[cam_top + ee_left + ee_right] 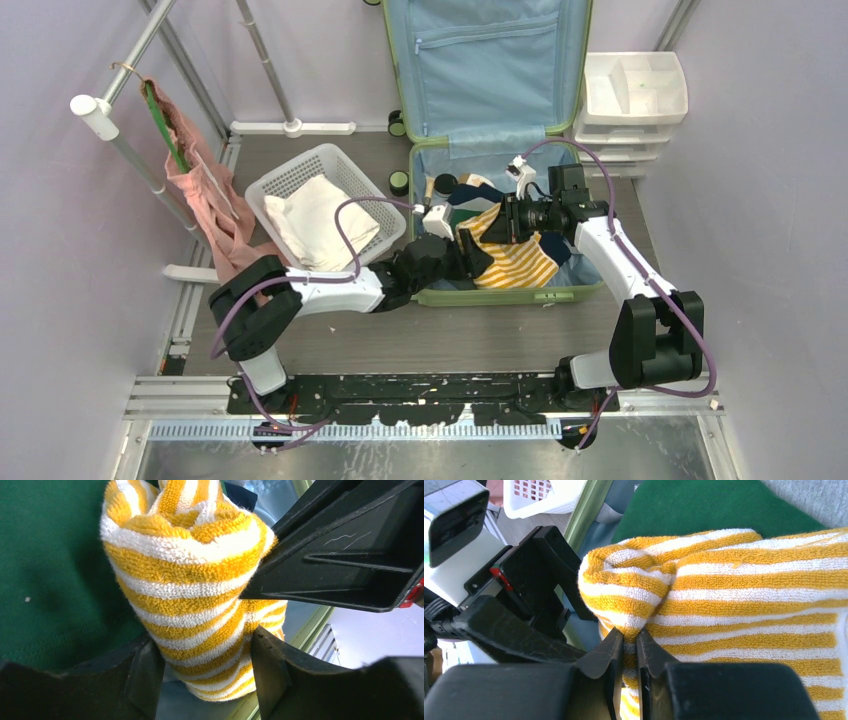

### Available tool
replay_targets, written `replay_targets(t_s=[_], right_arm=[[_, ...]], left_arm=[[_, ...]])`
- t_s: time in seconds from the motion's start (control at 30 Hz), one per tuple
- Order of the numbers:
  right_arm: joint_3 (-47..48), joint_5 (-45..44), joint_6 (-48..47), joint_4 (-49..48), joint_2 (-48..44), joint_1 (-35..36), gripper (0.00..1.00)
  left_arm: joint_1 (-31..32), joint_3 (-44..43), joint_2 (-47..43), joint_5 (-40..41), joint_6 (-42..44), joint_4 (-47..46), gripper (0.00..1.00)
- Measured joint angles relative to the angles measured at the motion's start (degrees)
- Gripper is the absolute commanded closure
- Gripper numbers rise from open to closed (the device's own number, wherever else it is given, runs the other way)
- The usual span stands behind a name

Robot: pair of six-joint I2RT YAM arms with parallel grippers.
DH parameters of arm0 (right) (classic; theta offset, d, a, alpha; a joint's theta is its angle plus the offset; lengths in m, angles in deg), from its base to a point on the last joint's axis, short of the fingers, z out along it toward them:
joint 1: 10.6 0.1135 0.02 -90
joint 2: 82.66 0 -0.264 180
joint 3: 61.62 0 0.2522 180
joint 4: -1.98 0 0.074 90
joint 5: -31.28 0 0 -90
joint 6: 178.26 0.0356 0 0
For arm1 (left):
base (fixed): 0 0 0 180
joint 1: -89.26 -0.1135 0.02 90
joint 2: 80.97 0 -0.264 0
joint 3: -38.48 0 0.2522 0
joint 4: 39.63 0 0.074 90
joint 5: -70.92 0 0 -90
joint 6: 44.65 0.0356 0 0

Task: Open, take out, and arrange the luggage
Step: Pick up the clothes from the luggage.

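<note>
While both arms reach up from the bottom of the frame into the luggage [520,296], the right gripper [626,641] is pinched tight on a fold of the striped towel [515,262]. The left gripper [205,652] faces it from the left, jaws apart with the same towel bunched between them (pressing or only straddling: cannot tell). Green cloth [50,555] lies under the towel. Basket [290,165] holding a white cloth [320,220] sits centre left, beside the left forearm. Drawers [632,100] upper right. Pink garment [205,195] hangs on the rail [120,130], upper left. Luggage sits upper centre, open: blue-lined lid upright at the back, light-green shell flat on the floor, crowded with clothes.
</note>
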Motion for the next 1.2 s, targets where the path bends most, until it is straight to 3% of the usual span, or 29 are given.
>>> replay_targets(t_s=[0.03, 0.07, 0.17, 0.23, 0.43, 0.57, 0.93, 1.2], right_arm=[[0.00, 0.00, -0.04, 0.04, 0.00, 0.00, 0.80], [0.00, -0.02, -0.17, 0.13, 0.00, 0.00, 0.78], [0.00, -0.09, -0.50, 0.50, 0.00, 0.00, 0.61], [0.00, -0.50, -1.33, 0.68, -0.22, 0.00, 0.49], [-0.02, -5.75, -4.61, 1.73, -4.44, 0.00, 0.15], [-0.15, -10.21, -6.82, 1.62, -10.05, -0.02, 0.01], [-2.19, -15.85, -8.76, 0.61, -16.92, -0.20, 0.00], [-2.58, -16.68, -9.35, 0.52, -16.90, -0.37, 0.00]], left_arm=[[-0.22, -0.02, 0.37, -0.63, -0.33, -0.42, 0.50], [-0.39, -0.04, 0.72, -1.27, -0.50, -0.85, 0.63], [-0.98, -0.11, 1.07, -2.93, -0.74, -1.33, 0.92], [-1.36, -0.11, 1.07, -3.98, -0.70, -1.29, 1.00], [-2.21, -0.11, 0.59, -5.73, -0.04, 0.04, 1.00], [-3.21, -0.11, -1.16, -7.19, 0.70, 2.62, 1.00], [-6.75, -11.65, -8.31, -11.13, 14.03, 27.65, 1.00], [-16.39, -18.51, -13.57, -17.09, 23.21, 45.51, 1.00]])
